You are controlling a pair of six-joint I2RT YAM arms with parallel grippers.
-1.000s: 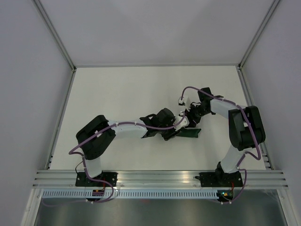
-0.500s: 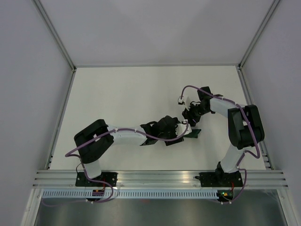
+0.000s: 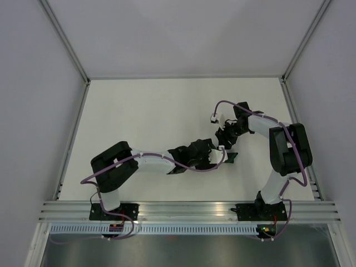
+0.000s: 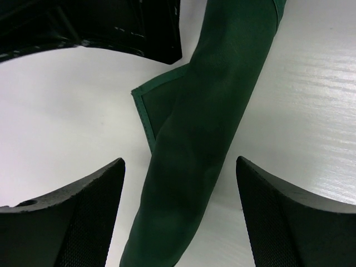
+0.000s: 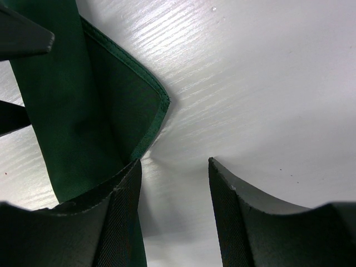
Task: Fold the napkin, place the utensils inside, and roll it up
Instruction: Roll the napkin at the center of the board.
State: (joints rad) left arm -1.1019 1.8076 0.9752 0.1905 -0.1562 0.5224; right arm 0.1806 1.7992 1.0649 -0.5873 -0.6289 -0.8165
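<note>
Risk lies in the dark green rolled cloth napkin [image 4: 189, 167] springing loose on the white desk [image 4: 311, 83], as left jaws straddle it spread, right jaws gape beside its flared corner, neither pinching.

no readable text, labels or numbers

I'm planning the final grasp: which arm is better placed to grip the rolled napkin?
Left, probably. The open left gripper straddles the rolled napkin; the right gripper sits beside its loose corner, only table between its jaws.
</note>
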